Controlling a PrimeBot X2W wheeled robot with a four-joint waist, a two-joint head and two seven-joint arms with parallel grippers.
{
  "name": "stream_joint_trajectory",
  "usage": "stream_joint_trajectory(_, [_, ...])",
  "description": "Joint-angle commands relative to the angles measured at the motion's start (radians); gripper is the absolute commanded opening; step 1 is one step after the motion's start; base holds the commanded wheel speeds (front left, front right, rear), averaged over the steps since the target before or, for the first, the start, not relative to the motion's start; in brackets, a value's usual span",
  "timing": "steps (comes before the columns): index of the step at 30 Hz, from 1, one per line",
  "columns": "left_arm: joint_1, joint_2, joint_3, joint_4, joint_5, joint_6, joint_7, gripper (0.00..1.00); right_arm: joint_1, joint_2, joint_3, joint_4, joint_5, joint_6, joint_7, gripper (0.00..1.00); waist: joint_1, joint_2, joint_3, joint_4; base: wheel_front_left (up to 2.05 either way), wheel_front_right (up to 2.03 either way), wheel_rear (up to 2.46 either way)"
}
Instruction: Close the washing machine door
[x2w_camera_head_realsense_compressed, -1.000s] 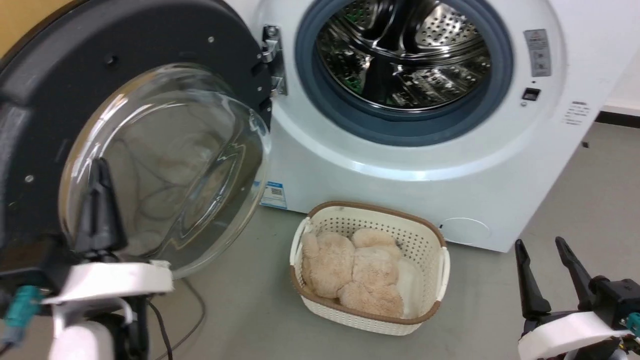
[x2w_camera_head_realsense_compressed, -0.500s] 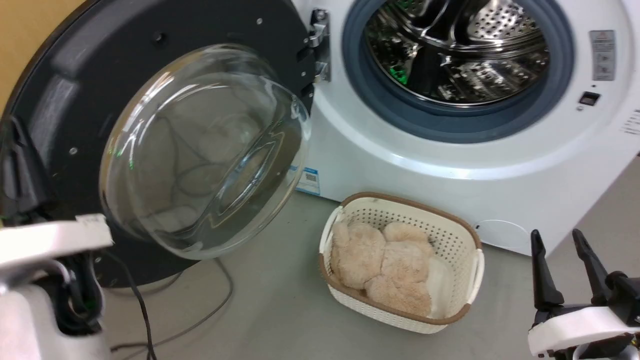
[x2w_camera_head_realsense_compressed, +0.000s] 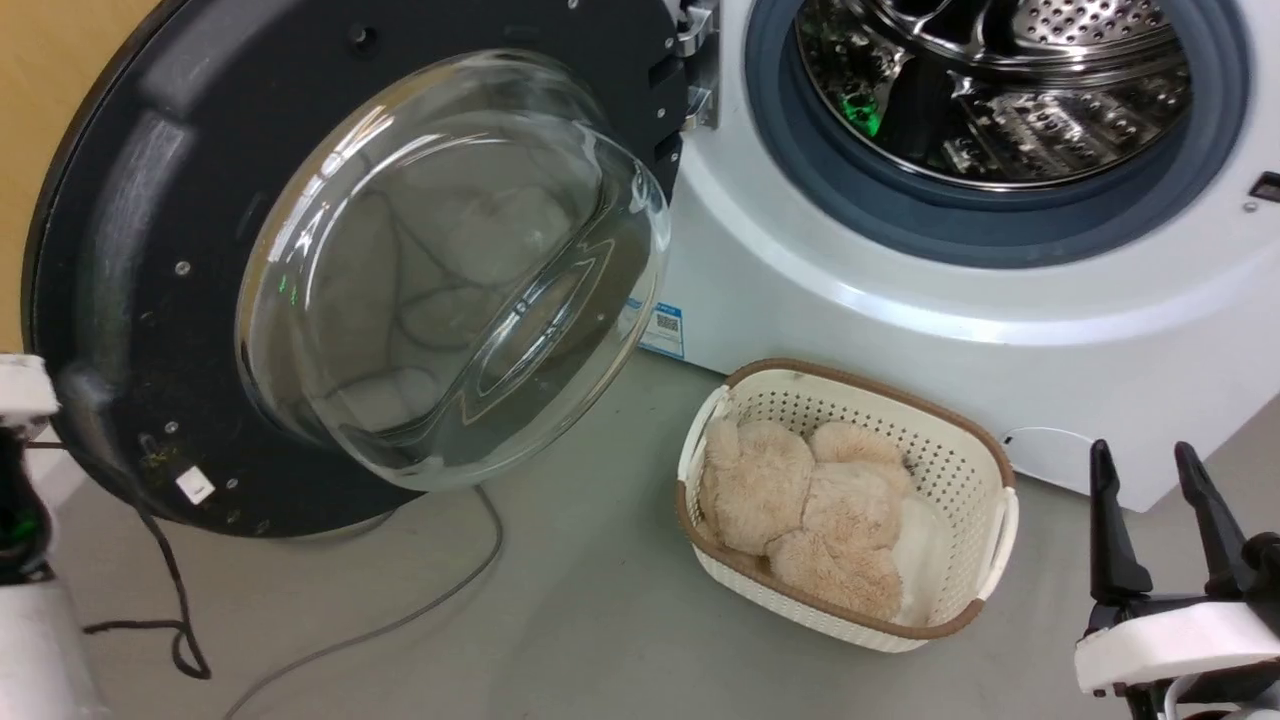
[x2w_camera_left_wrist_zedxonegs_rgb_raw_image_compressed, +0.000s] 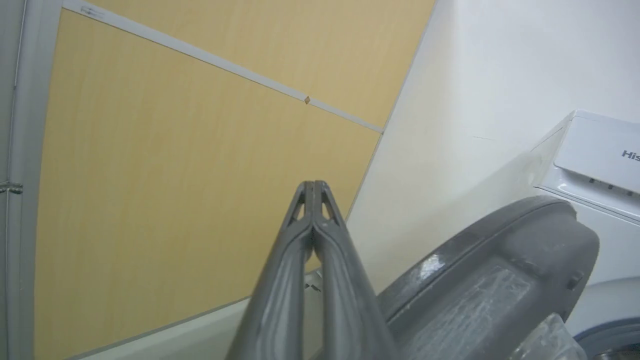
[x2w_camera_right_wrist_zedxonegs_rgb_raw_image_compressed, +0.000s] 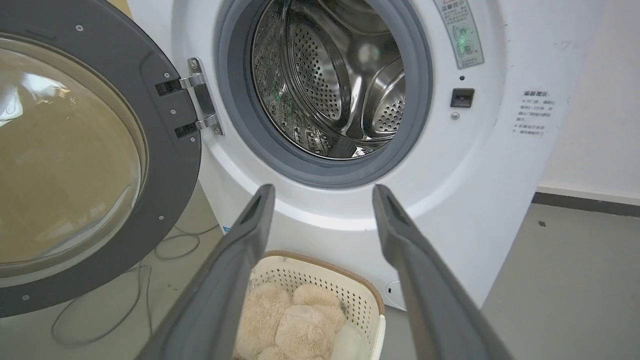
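Black glossy washing machine door (x2w_camera_head_realsense_compressed: 130, 250) hanging wide open, hinge edge toward washing machine (x2w_camera_head_realsense_compressed: 900, 330); free rim lying beside left gripper (x2w_camera_left_wrist_zedxonegs_rgb_raw_image_compressed: 313, 186), fingers pressing together, empty. Right gripper (x2w_camera_head_realsense_compressed: 1142, 450) standing spread, well apart. Left arm judged nearer.

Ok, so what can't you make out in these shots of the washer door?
1. Left wrist view: whether the shut left fingers touch the door; the bottom edge cuts that off.
2. Head view: the door's outer face, turned away from the camera.
3. Right wrist view: the label on the washing machine, print too small.
4. Head view: the basket's floor, under the plush.
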Motion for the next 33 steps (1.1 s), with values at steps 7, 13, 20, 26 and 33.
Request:
stream_joint_trajectory(7, [-0.114,0.061,0.04,0.127,-0.115,-0.008,0.113,0.0,-0.026,0.003,-0.024,0.012,0.009,0.001,-0.021,1.0,-0.0002,-0.0001,0.019,0.03,0.0,0.0,0.0])
stream_joint_trajectory(13, [-0.202,0.096,0.036,0.246,-0.232,-0.015,0.301,0.0,-0.036,0.003,-0.033,0.022,0.012,0.001,-0.034,1.0,-0.0002,-0.0001,0.035,0.058,0.0,0.0,0.0])
stream_joint_trajectory(20, [-0.225,0.153,0.002,0.356,-0.327,-0.034,0.515,0.0,-0.054,0.003,-0.027,0.04,0.018,0.001,-0.048,1.0,-0.0002,-0.0001,0.06,0.071,0.0,0.0,0.0])
stream_joint_trajectory(26, [-0.189,0.17,-0.059,0.318,-0.47,-0.044,0.717,0.0,-0.056,0.004,-0.035,0.056,0.031,0.001,-0.061,1.0,-0.0002,-0.0001,0.077,0.08,0.0,0.0,0.0])
stream_joint_trajectory(33, [-0.097,0.212,-0.11,0.211,-0.621,-0.052,0.847,0.0,-0.061,0.004,-0.045,0.067,0.045,0.001,-0.075,1.0,-0.0002,-0.0001,0.085,0.095,0.0,0.0,0.0])
